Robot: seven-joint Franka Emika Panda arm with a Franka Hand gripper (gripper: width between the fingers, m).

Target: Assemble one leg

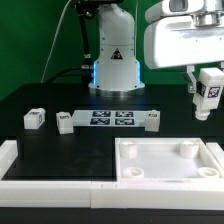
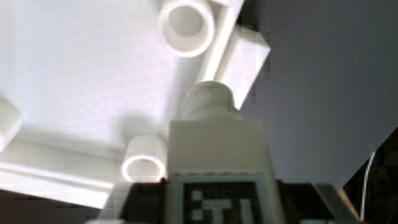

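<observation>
1 leg (image 1: 206,106) is clamped upright in the closed hand (image 1: 207,80), held over the white panel (image 1: 170,165).

The leg (image 1: 208,93) (image 2: 217,140) is smooth, matt white plastic with printed black-and-white tags. The panel (image 1: 165,162) is smooth white plastic with a slight sheen. The table (image 1: 50,95) is matt black. The arm casing (image 1: 180,40) is glossy white.

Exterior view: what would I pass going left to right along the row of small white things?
Leftmost leg → second leg → marker board → third leg → held leg, raised in the gripper.
</observation>
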